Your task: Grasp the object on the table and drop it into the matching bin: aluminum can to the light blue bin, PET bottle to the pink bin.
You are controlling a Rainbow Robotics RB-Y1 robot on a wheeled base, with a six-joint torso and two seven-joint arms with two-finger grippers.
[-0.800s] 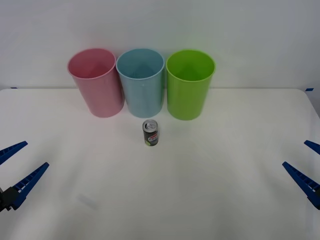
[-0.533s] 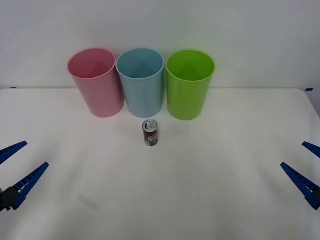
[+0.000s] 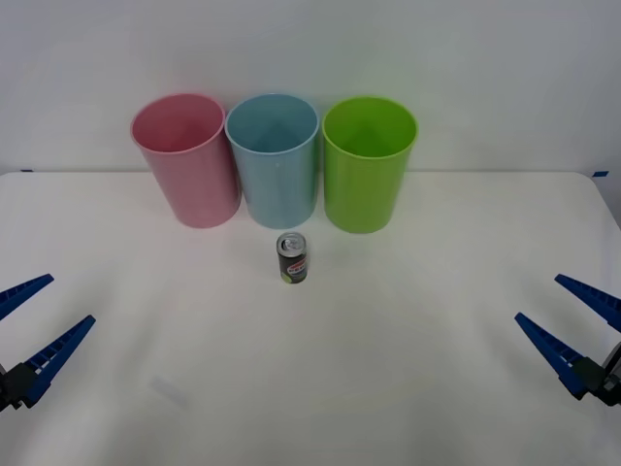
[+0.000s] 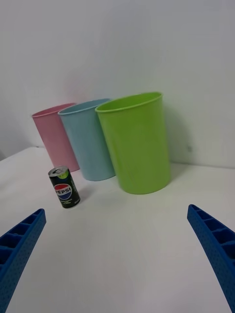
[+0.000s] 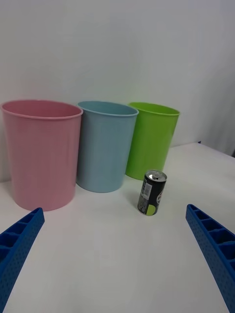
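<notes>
A small dark aluminum can (image 3: pixel 292 257) with a silver top stands upright on the white table (image 3: pixel 388 388), just in front of the light blue bin (image 3: pixel 275 158). The pink bin (image 3: pixel 187 158) stands to that bin's left. The can (image 4: pixel 64 187) also appears in the right wrist view, and the can (image 5: pixel 152 192) in the left wrist view. My left gripper (image 3: pixel 27 325) hovers open at the table's left edge. My right gripper (image 3: pixel 569 325) is open at the right edge. Both are far from the can and hold nothing.
A lime green bin (image 3: pixel 368 162) stands right of the light blue bin, touching it. The three bins line up along the table's far edge against a white wall. Bare tabletop lies between both grippers and the can.
My right gripper has moved inward, to the left, and a little lower over the table. The left gripper, can and bins have not moved.
</notes>
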